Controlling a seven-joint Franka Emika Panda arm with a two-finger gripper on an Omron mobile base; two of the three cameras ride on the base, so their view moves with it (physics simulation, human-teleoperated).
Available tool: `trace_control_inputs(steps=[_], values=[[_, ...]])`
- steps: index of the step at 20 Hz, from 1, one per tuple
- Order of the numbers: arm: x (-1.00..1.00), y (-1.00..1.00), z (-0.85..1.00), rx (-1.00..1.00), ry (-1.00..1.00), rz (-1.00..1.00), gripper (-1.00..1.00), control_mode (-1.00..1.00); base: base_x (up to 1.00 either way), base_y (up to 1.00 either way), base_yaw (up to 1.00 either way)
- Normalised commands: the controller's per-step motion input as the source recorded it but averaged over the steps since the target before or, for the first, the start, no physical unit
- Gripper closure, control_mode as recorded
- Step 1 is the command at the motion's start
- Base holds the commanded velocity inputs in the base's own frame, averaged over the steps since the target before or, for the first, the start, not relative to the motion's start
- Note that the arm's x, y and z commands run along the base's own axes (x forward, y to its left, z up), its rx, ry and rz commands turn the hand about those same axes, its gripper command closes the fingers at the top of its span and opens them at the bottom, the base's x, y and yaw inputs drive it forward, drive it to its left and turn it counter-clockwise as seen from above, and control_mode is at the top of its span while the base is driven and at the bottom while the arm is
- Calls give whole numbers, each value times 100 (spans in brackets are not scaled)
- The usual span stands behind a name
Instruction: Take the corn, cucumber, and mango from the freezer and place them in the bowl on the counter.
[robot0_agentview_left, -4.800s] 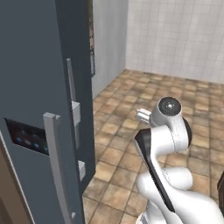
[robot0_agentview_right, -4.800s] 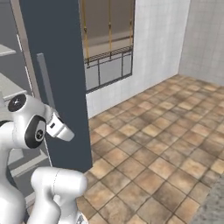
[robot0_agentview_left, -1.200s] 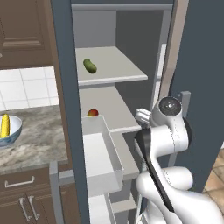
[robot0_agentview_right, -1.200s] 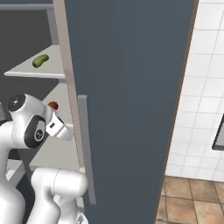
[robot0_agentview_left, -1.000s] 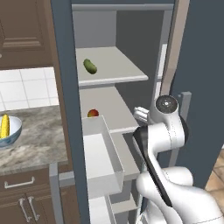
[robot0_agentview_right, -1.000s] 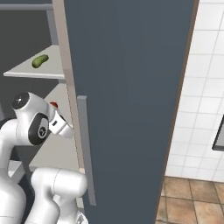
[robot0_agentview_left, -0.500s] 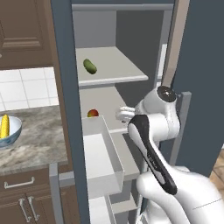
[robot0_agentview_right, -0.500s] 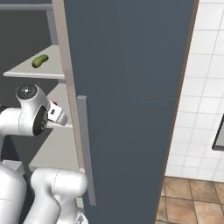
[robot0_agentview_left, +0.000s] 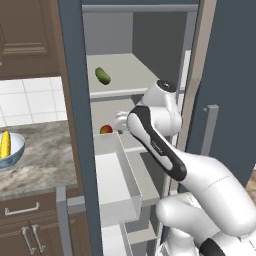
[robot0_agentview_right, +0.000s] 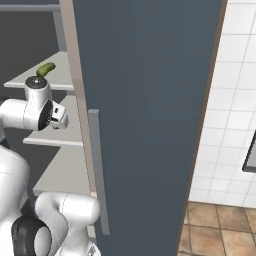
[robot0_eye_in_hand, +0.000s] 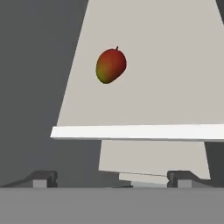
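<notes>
Corn already lies in the bowl on the counter at left. Cucumber on upper freezer shelf, mango one shelf lower; both remain. Gripper, jaws apart and empty, faces the mango.

A red-orange mango with a yellow-green flank lies alone on a pale grey freezer shelf, well back from the shelf's white front edge. Below that edge, a second pale surface shows. Dark freezer walls flank the shelf. Two dark fingertips stand wide apart at the bottom, holding nothing.
</notes>
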Motion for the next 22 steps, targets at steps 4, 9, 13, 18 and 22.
trace_control_inputs(steps=[4, 9, 13, 18, 22], values=[[77, 31, -11, -6, -1, 5, -100, -100, 0, 0, 0], [69, 18, -10, -4, -1, 1, -100, -100, 0, 0, 0], [57, 19, -38, -1, 0, 0, -100, -100, 0, 0, 0], [29, 26, -48, -1, 1, 0, -100, -100, 0, 0, 0], [40, 31, -10, 0, 0, 0, -100, -100, 0, 0, 0]])
